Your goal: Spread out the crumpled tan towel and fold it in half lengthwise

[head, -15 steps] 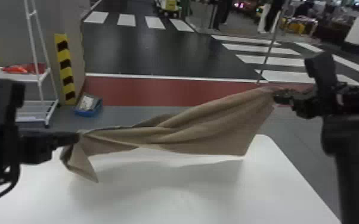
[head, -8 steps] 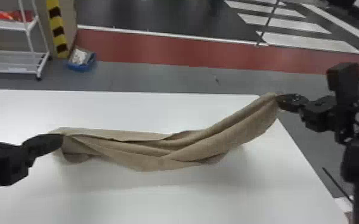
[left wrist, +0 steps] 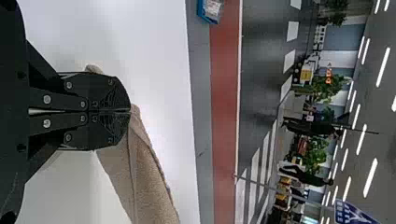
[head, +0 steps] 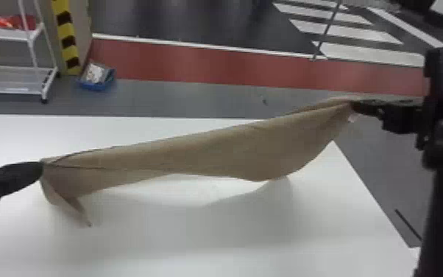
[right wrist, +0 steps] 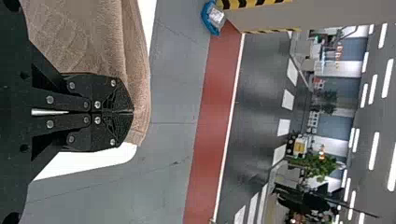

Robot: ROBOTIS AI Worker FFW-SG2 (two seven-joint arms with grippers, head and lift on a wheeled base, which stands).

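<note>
Over a smooth, flat white table (head: 158, 250) hangs the tan towel (head: 202, 151), probably light and limp, best held by its end corners; its fabric looks softly napped, drooping in long folds; the left gripper (left wrist: 130, 111) and right gripper (right wrist: 132, 112), black and flat-fingered, each pinch one end

The towel (head: 209, 153) hangs smoother now (fewer folds).
</note>
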